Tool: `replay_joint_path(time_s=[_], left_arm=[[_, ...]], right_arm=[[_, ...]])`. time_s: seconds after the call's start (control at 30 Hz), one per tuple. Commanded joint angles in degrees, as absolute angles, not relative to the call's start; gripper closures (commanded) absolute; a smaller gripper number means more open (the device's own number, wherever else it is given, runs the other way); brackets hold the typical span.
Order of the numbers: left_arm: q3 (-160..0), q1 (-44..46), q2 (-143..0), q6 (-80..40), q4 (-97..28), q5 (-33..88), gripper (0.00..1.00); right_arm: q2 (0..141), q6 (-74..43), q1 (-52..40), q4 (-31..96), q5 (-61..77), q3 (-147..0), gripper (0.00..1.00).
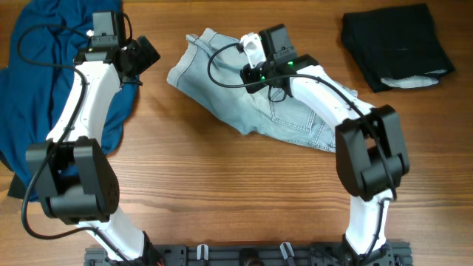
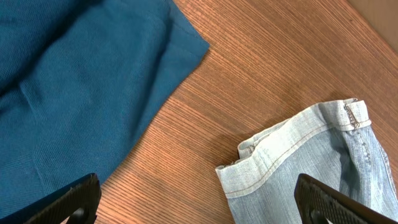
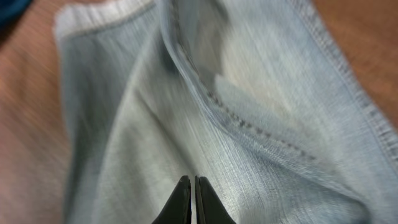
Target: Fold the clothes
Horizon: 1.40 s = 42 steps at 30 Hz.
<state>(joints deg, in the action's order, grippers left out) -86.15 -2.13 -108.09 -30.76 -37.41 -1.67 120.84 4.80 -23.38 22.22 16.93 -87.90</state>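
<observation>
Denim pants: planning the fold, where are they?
Overhead, the denim pants lie in the table's middle, between the blue garment at left and the black garment at upper right.

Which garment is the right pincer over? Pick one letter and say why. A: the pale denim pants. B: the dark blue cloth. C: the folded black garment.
A: in the right wrist view the right pincer, tips together, points down at the pale denim pants, which fill nearly the whole picture.
</observation>
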Motion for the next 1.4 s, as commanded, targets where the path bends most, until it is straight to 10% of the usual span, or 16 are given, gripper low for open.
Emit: replay_joint_path(time_s=[0.0,0.67,0.9,1.37], left_arm=[[-86.35,-2.24,-108.66,-30.24,-37.6,-2.68,0.0],[-86.26,-1.58,-108.66,-28.51,-40.84,-2.61,0.0],[-86.26,0.73,-108.66,-27.14,-40.8,-2.63,0.0],[-86.26,8.34,-110.54,-10.04,-37.98,-2.46,0.0]], right_arm=[[123.52,5.96,-23.49,19.51,17.78,-88.55,0.96],[132.99,-2.59,-17.43,0.38,8.08,-88.55,0.9],[132.99,-9.15,-13.61,-5.21,9.91,-88.64,0.71],[111.7,-7.46,-12.91,22.35,8.4,-95.72,0.01]])
